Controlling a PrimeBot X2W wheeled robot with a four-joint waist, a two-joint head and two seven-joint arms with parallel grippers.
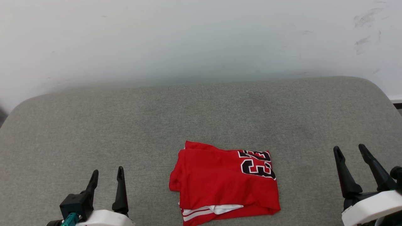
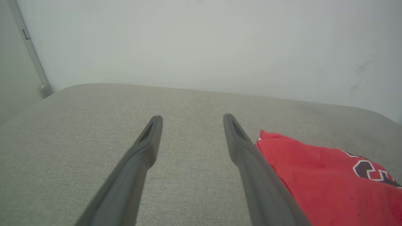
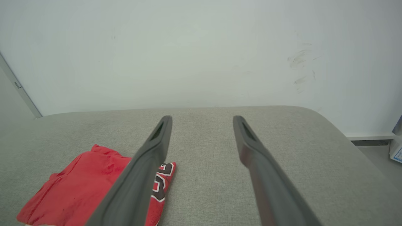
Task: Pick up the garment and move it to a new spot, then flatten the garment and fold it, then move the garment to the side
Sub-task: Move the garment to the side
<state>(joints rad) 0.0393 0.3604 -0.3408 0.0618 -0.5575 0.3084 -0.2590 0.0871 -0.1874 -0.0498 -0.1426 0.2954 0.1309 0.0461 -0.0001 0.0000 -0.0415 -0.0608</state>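
The red garment (image 1: 220, 185) lies folded into a rough square on the grey cushion, near the front middle. Its black-and-white lettering faces up at the right corner, and a white sleeve with striped trim peeks out at the front edge. My left gripper (image 1: 107, 174) stands open at the lower left, well clear of the cloth, nothing between its fingers. My right gripper (image 1: 349, 149) stands open at the lower right, also apart from it. The garment (image 2: 326, 179) lies right of the left fingers, and the garment (image 3: 78, 188) lies left of the right fingers.
The grey cushioned surface (image 1: 125, 125) spreads wide to the left, right and back of the garment. A white wall (image 1: 201, 37) rises behind it. The cushion's rounded right edge (image 3: 345, 131) drops to the floor.
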